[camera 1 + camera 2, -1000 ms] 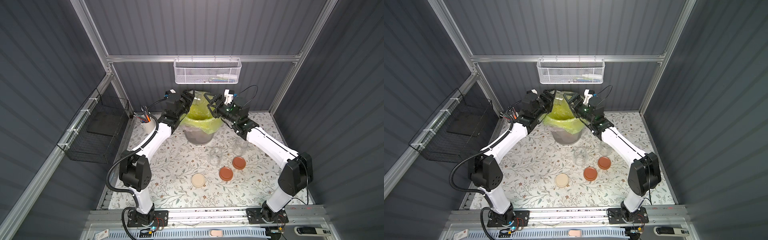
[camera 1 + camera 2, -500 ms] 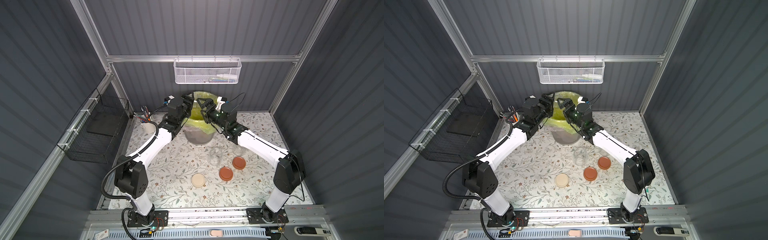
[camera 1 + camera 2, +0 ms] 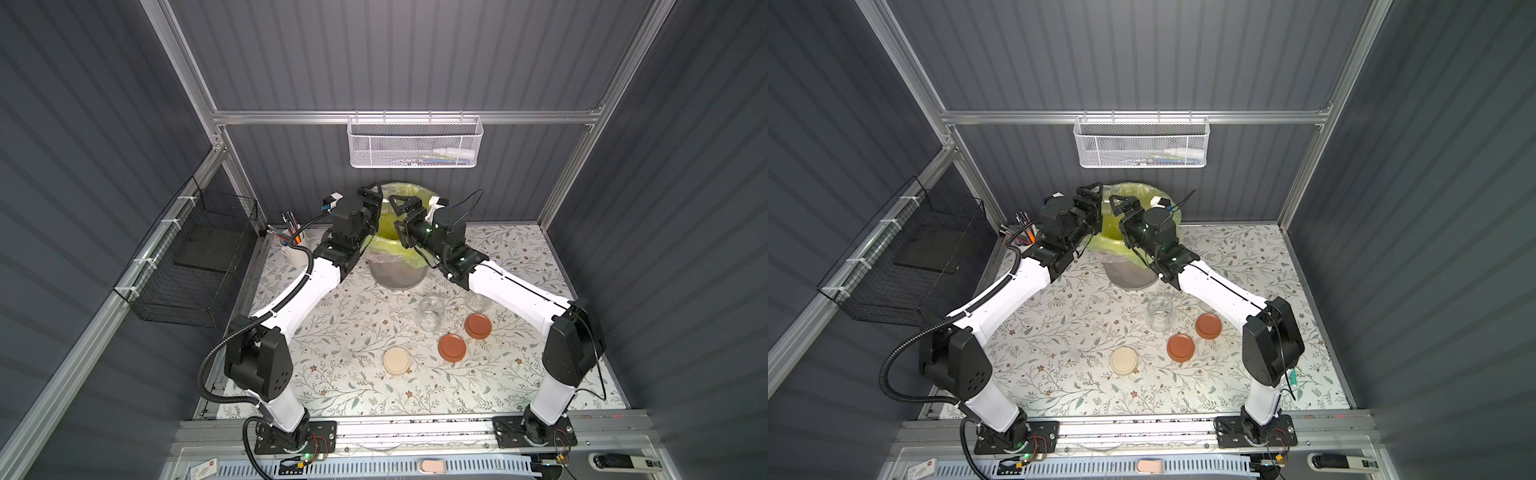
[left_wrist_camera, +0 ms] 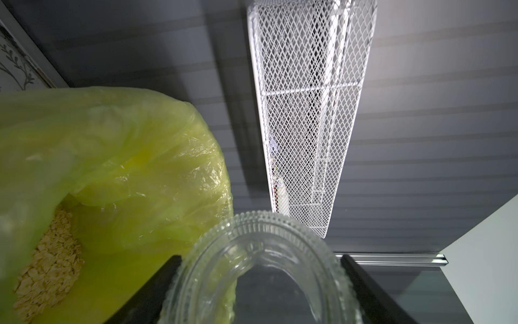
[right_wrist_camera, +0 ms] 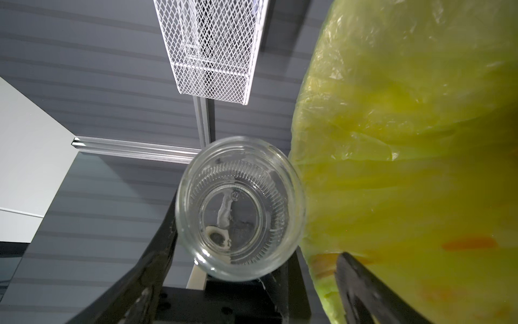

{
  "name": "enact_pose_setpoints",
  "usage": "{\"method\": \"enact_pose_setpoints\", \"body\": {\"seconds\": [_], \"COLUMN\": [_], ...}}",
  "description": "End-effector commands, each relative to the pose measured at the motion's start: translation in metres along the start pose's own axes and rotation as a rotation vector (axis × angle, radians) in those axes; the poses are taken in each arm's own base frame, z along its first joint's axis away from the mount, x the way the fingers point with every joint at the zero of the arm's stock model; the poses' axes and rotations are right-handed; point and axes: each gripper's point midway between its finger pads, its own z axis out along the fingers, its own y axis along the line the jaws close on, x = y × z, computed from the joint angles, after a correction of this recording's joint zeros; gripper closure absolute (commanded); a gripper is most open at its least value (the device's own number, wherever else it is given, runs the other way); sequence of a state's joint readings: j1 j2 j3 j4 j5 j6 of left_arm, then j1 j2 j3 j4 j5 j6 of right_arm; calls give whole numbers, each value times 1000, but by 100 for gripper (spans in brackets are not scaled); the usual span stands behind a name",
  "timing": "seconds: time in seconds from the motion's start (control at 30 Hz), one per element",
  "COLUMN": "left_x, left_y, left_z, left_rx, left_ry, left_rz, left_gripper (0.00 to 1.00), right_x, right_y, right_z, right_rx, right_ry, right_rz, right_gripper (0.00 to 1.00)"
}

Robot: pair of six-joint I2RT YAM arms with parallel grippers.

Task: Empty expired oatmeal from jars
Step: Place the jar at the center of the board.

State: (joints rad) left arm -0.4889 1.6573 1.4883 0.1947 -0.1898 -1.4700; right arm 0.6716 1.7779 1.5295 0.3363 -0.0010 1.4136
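My left gripper (image 4: 259,262) is shut on a clear glass jar (image 4: 260,252) held over the yellow-green bag (image 4: 117,157) of the grey bin (image 3: 397,274). Oatmeal (image 4: 47,266) lies loose inside the bag. No flakes show in the held jar (image 5: 241,207). My right gripper (image 5: 256,232) stands open around that jar; one finger is by the glass, the other apart beside the bag. In both top views the two grippers (image 3: 374,195) (image 3: 401,203) meet above the bin. A second lidless jar (image 3: 432,311) stands on the table, and a third (image 3: 478,301) is half hidden behind my right arm.
A cream lid (image 3: 397,361) and two brown lids (image 3: 452,348) (image 3: 478,326) lie on the floral table in front of the jars. A white pen cup (image 3: 293,253) stands back left, near a black wire basket (image 3: 195,257). A white mesh basket (image 3: 415,143) hangs above the bin.
My right gripper has moved left over the bin, close to the left gripper and its jar, and its jaws have stayed open. The left gripper kept its hold.
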Motion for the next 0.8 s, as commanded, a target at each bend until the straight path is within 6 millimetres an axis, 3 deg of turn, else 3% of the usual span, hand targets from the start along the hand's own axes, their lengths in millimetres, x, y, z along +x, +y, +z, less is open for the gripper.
{"method": "enact_pose_setpoints", "body": {"seconds": [0.0, 0.2, 0.63, 0.67, 0.77], "left_x": [-4, 1, 6, 8, 6], "left_y": [-45, -42, -40, -25, -27], "left_z": [-22, -21, -30, -30, -31], "left_rx": [122, 134, 132, 102, 104], "left_ry": [-30, -11, -16, -16, -24], "left_rz": [-41, -76, -137, -130, -124], "left_gripper": [77, 77, 79, 79, 79], "right_x": [0, 7, 0, 0, -4], "right_y": [3, 11, 16, 19, 23], "right_z": [8, 15, 20, 19, 17], "right_rx": [-13, -42, -86, -96, -99], "right_ry": [-19, -19, -80, -89, -110], "right_rz": [25, 41, 69, 67, 57], "right_gripper": [2, 2, 2, 2, 3]}}
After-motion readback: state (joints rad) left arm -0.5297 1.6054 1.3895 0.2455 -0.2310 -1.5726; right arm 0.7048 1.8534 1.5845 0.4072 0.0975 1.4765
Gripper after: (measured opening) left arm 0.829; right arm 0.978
